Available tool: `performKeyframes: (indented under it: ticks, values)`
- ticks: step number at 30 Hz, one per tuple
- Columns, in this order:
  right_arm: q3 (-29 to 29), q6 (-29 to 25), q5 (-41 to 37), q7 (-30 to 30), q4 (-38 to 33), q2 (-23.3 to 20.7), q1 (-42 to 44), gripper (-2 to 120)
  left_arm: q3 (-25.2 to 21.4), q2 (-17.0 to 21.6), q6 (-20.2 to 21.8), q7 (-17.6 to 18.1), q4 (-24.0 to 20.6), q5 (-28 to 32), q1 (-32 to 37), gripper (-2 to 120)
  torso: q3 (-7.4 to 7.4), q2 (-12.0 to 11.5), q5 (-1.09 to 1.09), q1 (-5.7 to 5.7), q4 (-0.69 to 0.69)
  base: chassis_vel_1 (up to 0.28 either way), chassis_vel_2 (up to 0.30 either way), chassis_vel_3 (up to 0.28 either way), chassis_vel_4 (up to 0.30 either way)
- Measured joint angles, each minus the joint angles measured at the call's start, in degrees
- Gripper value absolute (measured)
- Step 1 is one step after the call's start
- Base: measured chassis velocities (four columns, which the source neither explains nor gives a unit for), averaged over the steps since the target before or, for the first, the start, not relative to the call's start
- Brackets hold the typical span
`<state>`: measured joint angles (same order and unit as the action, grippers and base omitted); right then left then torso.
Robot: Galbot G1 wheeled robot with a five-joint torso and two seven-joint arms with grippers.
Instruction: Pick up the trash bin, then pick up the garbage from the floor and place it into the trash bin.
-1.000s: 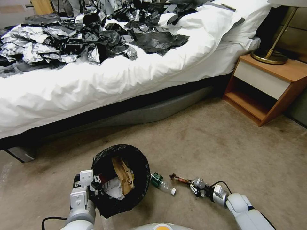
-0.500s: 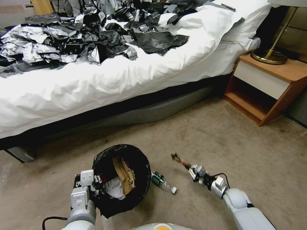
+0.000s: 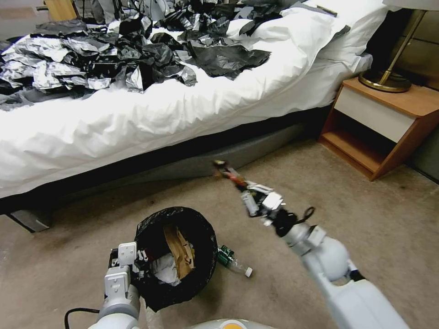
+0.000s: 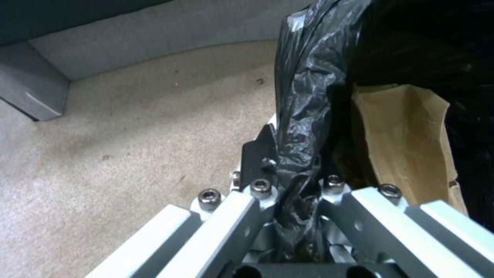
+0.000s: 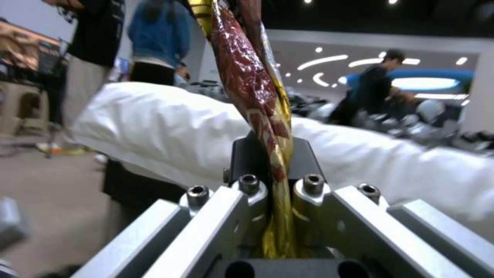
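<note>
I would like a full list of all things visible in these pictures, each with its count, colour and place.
trash bin: one, black liner over it, on the floor, rim gripped by the left gripper.
brown paper bag: one, brown, inside the bin.
white tissue: one, white, inside the bin.
bottle: one, clear with green label, lying on the floor beside the bin.
snack wrapper: one, red and yellow, in the air, held by the right gripper.
foil sheets: many, black and silver, on the bed.
bed: one, white bedding.
nightstand: one, wooden, right of the bed.
lamp base: one, brass, on the nightstand.
left gripper: jaws shut on the bin rim.
right gripper: jaws shut on the wrapper, raised above the floor.
</note>
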<state>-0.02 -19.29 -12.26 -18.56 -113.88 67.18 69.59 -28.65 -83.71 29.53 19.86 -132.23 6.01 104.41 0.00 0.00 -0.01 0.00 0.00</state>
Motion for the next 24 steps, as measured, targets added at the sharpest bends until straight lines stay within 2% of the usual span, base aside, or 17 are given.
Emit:
performKeyframes:
  ticks: [1,4,7,11,18,24]
  values:
    - [0.0,0.0,0.0,0.0,0.0,0.0,0.0,0,0.0,0.0,0.0,0.0,0.0,0.0,0.0,0,0.0,0.0,0.0,0.0,0.0,0.0,0.0,0.0,0.0]
    - [-8.8,1.5,-0.3,3.9,3.6,0.8,-2.1,0,0.1,-0.2,0.2,0.0,0.2,0.1,-0.5,0,0.0,0.0,0.0,0.0,0.0,0.0,0.0,0.0,0.0]
    - [-11.5,1.5,0.6,4.4,7.0,1.7,-3.0,0,0.2,-0.3,0.2,0.0,0.2,0.1,-0.6,0,0.0,0.0,0.0,0.0,0.0,0.0,0.0,0.0,0.0]
    - [-13.4,1.5,1.1,4.7,11.2,2.3,-3.5,0,0.2,-0.5,0.2,0.0,0.2,0.1,-0.8,0,0.0,0.0,0.0,-0.01,0.0,0.0,0.0,0.0,0.0]
    - [-13.4,0.4,2.7,4.7,18.3,3.3,-4.4,0,0.7,-0.9,0.3,-0.1,0.2,0.0,-0.9,0,0.0,0.0,0.01,0.0,0.0,0.0,0.0,0.0,0.0]
    - [-12.3,-0.7,4.3,4.7,19.7,2.9,-3.0,0,0.9,-1.3,0.3,-0.1,-0.2,-0.2,-0.7,0,0.0,0.0,0.01,-0.01,-0.01,0.0,0.0,0.0,0.0]
